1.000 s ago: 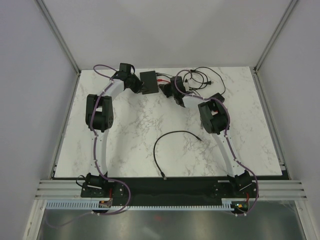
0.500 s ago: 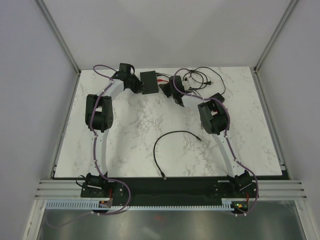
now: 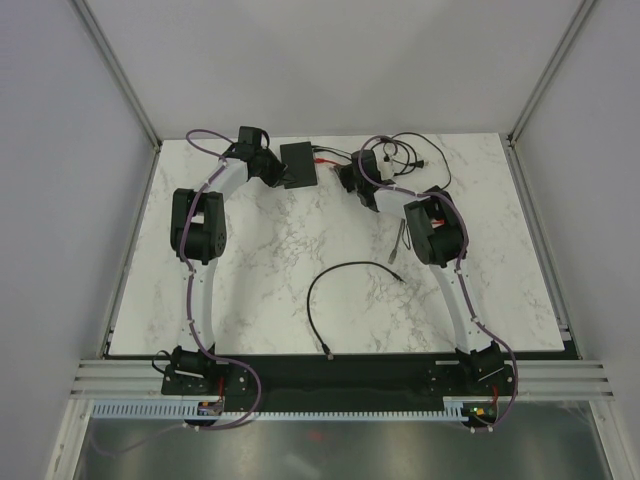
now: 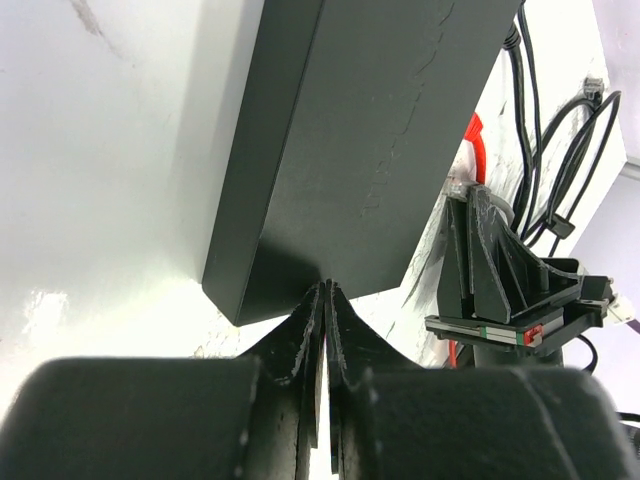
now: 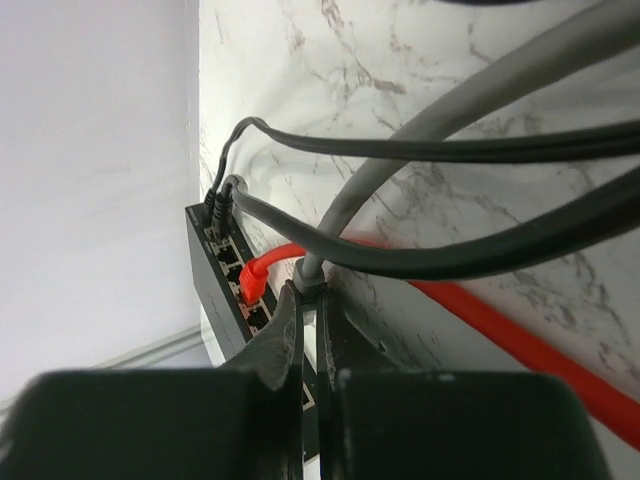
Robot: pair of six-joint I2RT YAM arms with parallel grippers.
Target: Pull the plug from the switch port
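The flat black switch [image 3: 299, 163] lies at the back of the table; its top fills the left wrist view [image 4: 370, 140], and its row of sockets shows in the right wrist view [image 5: 232, 272]. My left gripper [image 3: 274, 172] is shut, its tips [image 4: 325, 292] resting against the switch's near edge. My right gripper [image 3: 349, 179] is shut on a grey plug [image 5: 312, 280], held just off the socket face. Its grey cable [image 5: 430, 140] trails back to a loose end [image 3: 398, 242]. A red plug [image 5: 248, 282] sits in a socket, and thin black cords enter the far end.
Coiled black cords [image 3: 403, 153] and a small black adapter brick [image 3: 437, 193] lie at the back right. A loose black cable [image 3: 345, 272] curves across the middle of the table. A red cable [image 5: 520, 340] runs on the marble beside the right gripper.
My right gripper has moved right, away from the switch, with the grey plug in it, and the grey cable's loose end now lies by the right forearm. The left arm has not moved.
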